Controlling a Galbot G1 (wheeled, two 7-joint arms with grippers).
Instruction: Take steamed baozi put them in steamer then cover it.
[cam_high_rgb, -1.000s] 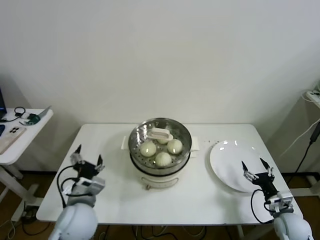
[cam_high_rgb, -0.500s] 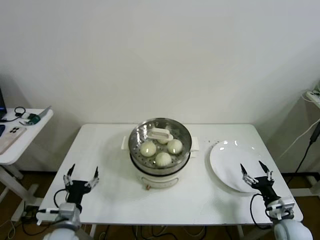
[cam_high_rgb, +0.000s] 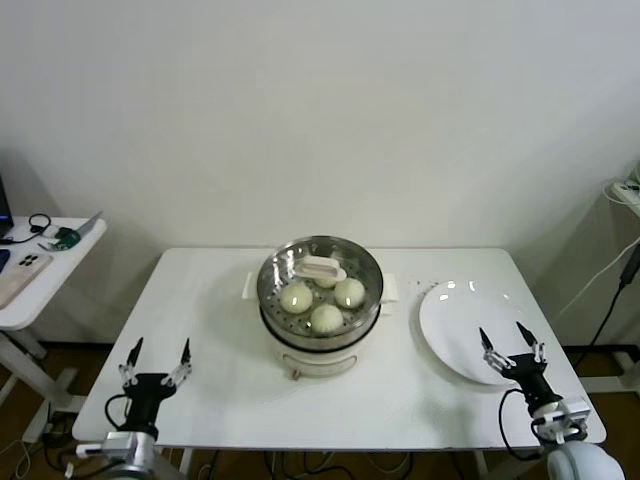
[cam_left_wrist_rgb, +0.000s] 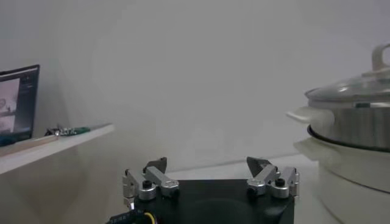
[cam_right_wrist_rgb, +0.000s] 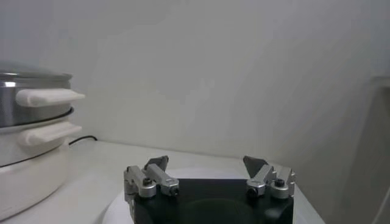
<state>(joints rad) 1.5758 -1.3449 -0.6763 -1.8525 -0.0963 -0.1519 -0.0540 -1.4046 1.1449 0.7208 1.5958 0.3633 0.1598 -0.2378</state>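
The left gripper (cam_high_rgb: 156, 352) hangs at the near left corner of the table (cam_high_rgb: 210, 300), well to the left of the steamer (cam_high_rgb: 320, 290) and nearer the robot than it. Its fingers are spread wide and carry nothing; the left wrist view shows the same, both tips apart with bare wall between them.

The steamer stands at the middle of the table, toward the back. Three baozi (cam_high_rgb: 326, 317) show clearly inside it through the glass, and a fourth seems to sit partly hidden under the handle. The cover (cam_high_rgb: 320, 268) already rests on the steamer's rim, seemingly flat and centred. Its white oblong handle runs roughly left to right across the steamer, slightly angled.

Right of the steamer lies the plate (cam_high_rgb: 455, 320), bare of buns. The right gripper (cam_high_rgb: 509, 343) hangs over the plate's near edge, fingers wide apart and empty, as the right wrist view confirms.

By the look of it the task is complete: buns in, cover on. Neither gripper is near the steamer; it lies ahead of both, to the right of the left one and to the left of the right one. If the cover needed a nudge, both arms look about equally far away.
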